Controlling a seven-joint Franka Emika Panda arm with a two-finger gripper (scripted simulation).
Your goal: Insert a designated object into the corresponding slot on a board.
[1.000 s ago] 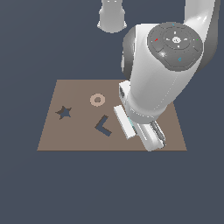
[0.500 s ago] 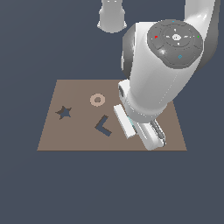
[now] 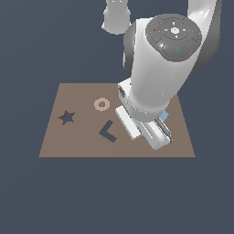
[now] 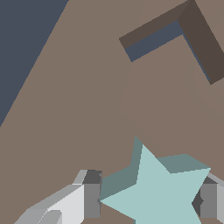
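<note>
The white Panda arm (image 3: 160,77) is bent low over the large flat brown rectangular board (image 3: 82,146), covering most of its half on the exterior view's right. The claw (image 3: 153,132) points down at the board surface, its pale body angled toward the board's near edge.

In the wrist view, the light teal five-pointed star (image 4: 159,188) sits right between the two grey fingers (image 4: 89,194) of the claw (image 4: 148,199). One finger is against a point of the star on one side, the other finger presses in at the opposite side, so the claw is closed on the star. Beneath the star there is only plain brown board (image 4: 65,109).

From the exterior view the star is almost entirely hidden by the arm; only a small pale blue patch (image 3: 163,116) shows at the edge of the wrist, and what it is cannot be told from here.

The dark navy star-shaped slot (image 3: 67,117) lies well apart from the claw, over on the exterior view's left of the board, and it is unfilled. Between the slot and the claw sits the dark L-shaped cutout (image 3: 108,131), which also shows in the wrist view (image 4: 175,37). A pale ring-shaped marking (image 3: 102,104) sits toward the far side of the board.
</note>
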